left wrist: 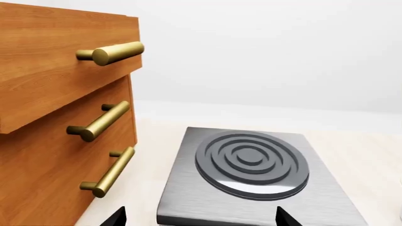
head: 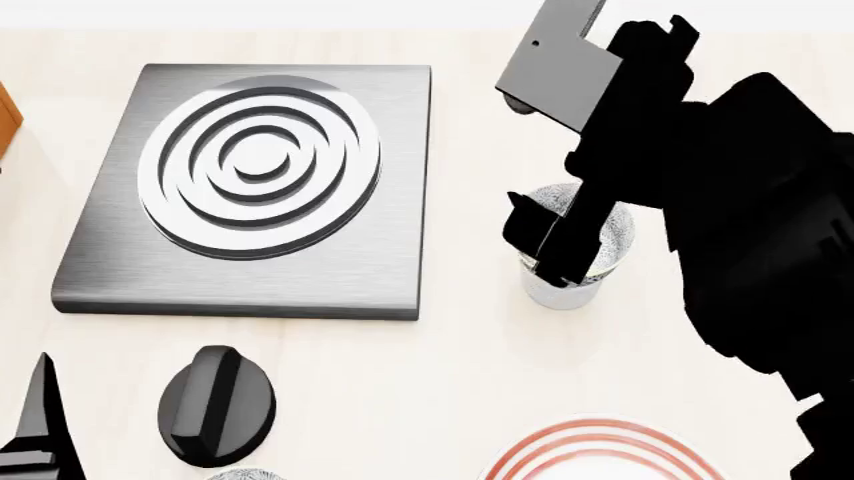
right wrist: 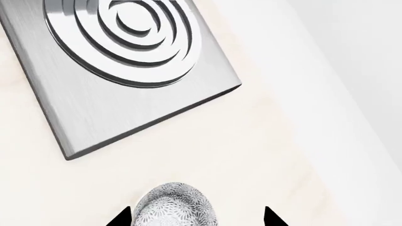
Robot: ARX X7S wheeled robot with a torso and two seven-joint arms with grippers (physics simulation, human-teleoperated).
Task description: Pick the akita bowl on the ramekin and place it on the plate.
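The akita bowl [head: 617,238], speckled grey-black, sits on top of the white ramekin [head: 558,293] to the right of the stove plate. My right gripper [head: 550,243] hangs over it, open. In the right wrist view the bowl [right wrist: 174,208] lies between the spread fingertips of the right gripper [right wrist: 196,218], closer to one tip, and neither tip touches it. The plate [head: 601,455], white with red rings, shows partly at the near edge. My left gripper [left wrist: 201,219] is open with nothing in it, near the stove plate's edge.
A steel stove plate [head: 254,190] with concentric rings lies at the left. A black knob [head: 214,405] sits near it, with a sliver of another speckled bowl [head: 247,474] beside it. A wooden drawer cabinet [left wrist: 56,108] with brass handles stands beside the stove plate.
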